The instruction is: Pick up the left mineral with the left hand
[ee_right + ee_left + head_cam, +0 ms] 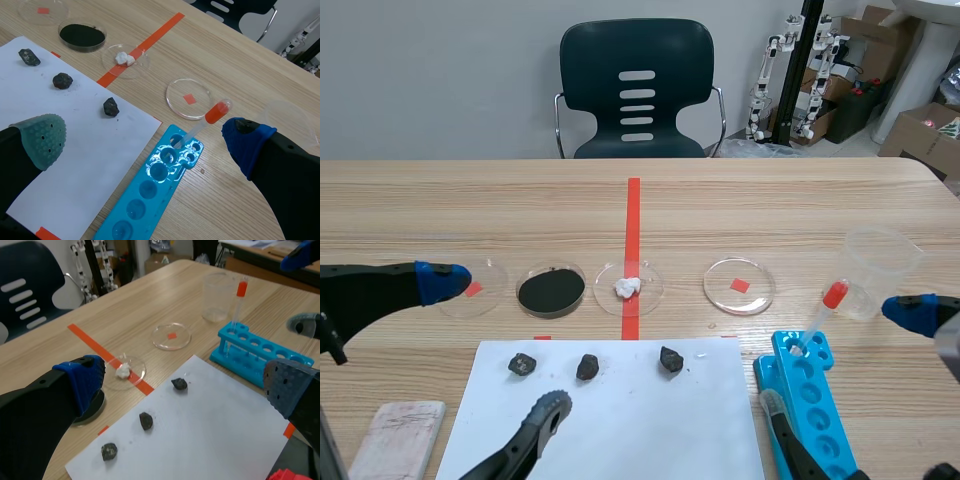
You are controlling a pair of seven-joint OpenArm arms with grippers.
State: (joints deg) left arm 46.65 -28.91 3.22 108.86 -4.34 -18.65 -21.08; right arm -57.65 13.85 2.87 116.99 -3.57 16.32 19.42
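Observation:
Three dark minerals lie in a row on a white paper sheet (620, 420). The left mineral (522, 364) (108, 451) (29, 56) is nearest the left arm, with the middle mineral (587, 367) (146, 420) and the right mineral (670, 359) (179, 384) beside it. My left gripper (498, 345) (185, 380) hovers open above the paper's left part, holding nothing. The left mineral lies below it, near its blue-padded finger (82, 377). Over the blue rack, my right gripper (840, 360) (145, 140) is open and empty.
Behind the paper stand several petri dishes: one with black powder (551, 290), one with white lumps (628, 287), and a bare one (739, 286). A blue tube rack (810, 400) holds a red-bulbed pipette (823, 312). A clear beaker (875, 270) stands at the right and a pale block (395, 438) lies at the front left.

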